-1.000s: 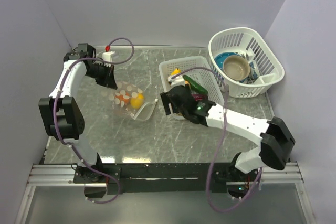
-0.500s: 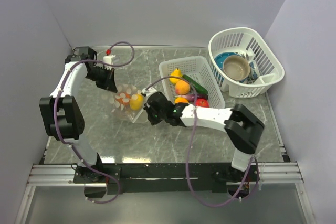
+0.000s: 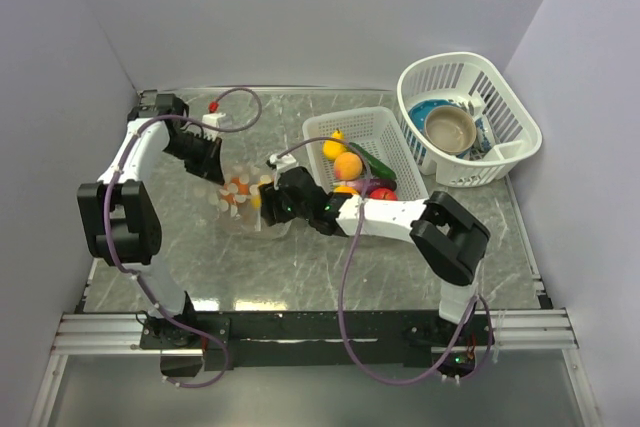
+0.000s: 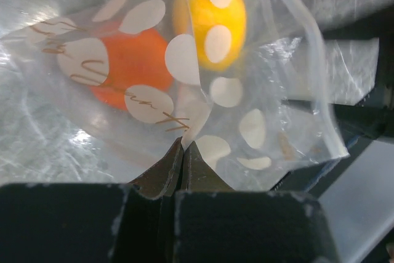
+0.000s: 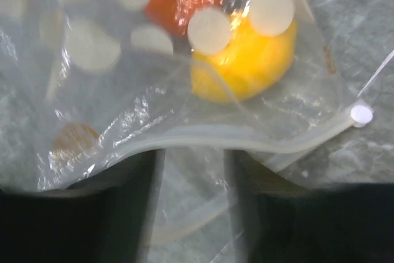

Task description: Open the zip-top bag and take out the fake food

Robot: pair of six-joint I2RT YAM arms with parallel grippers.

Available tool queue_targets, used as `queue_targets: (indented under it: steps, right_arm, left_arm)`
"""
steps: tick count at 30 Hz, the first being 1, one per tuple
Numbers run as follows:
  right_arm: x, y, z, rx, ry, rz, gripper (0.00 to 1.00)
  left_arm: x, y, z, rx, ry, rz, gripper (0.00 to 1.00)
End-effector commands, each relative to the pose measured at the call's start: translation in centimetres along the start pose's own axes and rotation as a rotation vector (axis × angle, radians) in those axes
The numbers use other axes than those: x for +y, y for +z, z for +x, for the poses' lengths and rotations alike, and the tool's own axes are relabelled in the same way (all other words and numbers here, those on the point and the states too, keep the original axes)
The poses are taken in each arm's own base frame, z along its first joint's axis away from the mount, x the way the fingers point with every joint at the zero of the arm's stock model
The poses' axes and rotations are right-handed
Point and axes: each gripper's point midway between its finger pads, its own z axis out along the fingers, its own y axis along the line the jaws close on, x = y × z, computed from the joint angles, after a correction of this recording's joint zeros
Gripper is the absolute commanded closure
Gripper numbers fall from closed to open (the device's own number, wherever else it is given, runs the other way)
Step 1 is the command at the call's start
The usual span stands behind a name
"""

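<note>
Right end effector (image 3: 272, 197) has swung from the basket (image 3: 318, 130) at centre frame leftward to the mouth of the bag (image 3: 234, 211). Its jaws stand part open astride the zip rim, gripping nothing that I can see. Left end effector (image 4: 183, 152) stays pinched shut on the bag's film, left of centre. A yellow piece (image 5: 246, 66) and an orange one (image 4: 132, 60) remain inside, so another removal looks imminent.
</note>
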Motion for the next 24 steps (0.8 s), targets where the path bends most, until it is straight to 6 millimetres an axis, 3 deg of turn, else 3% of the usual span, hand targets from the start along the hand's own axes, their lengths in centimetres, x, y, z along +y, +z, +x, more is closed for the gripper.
queue_targets:
  steps: [1, 2, 3, 7, 11, 14, 15, 16, 17, 24]
  right_arm:
    - [0.1, 2.2, -3.1, -0.118, 0.014, 0.031, 0.16]
    - [-0.7, 3.1, -2.4, -0.101, 0.015, 0.068, 0.09]
    - [-0.6, 3.4, -3.2, -0.116, 0.013, 0.077, 0.01]
    - [-0.5, 5.3, -2.7, -0.087, 0.011, 0.098, 0.00]
    - [-0.2, 4.9, -2.1, -0.090, 0.023, 0.088, 0.01]
    - [-0.9, 4.9, -1.0, -0.075, 0.026, 0.122, 0.03]
    - [-1.1, 4.9, -0.8, -0.071, 0.024, 0.131, 0.04]
    - [-1.5, 4.9, -0.6, -0.066, 0.021, 0.150, 0.04]
    - [-1.8, 4.8, -0.3, -0.062, 0.019, 0.156, 0.04]
    - [-3.0, 3.5, 3.3, -0.023, 0.046, 0.158, 0.09]
  left_arm:
    - [-2.6, 0.7, 1.8, 0.086, 0.030, 0.100, 0.99]
    - [-2.8, 0.6, 1.9, 0.089, 0.036, 0.105, 0.99]
    - [-3.0, 0.5, 2.0, 0.091, 0.044, 0.109, 0.99]
    - [-3.4, 0.0, 2.1, 0.103, 0.054, 0.125, 0.99]
    - [-3.4, 0.0, 2.1, 0.106, 0.051, 0.121, 0.99]
    - [-3.0, 0.3, 2.3, 0.110, 0.042, 0.110, 0.99]
    - [-2.6, 0.4, 2.0, 0.100, 0.043, 0.093, 0.95]
    - [-2.4, 0.5, 2.1, 0.104, 0.040, 0.078, 0.40]
    - [-2.1, 0.5, 2.1, 0.106, 0.046, 0.062, 0.01]
    - [-0.6, 0.0, 0.6, 0.051, 0.038, -0.043, 0.01]
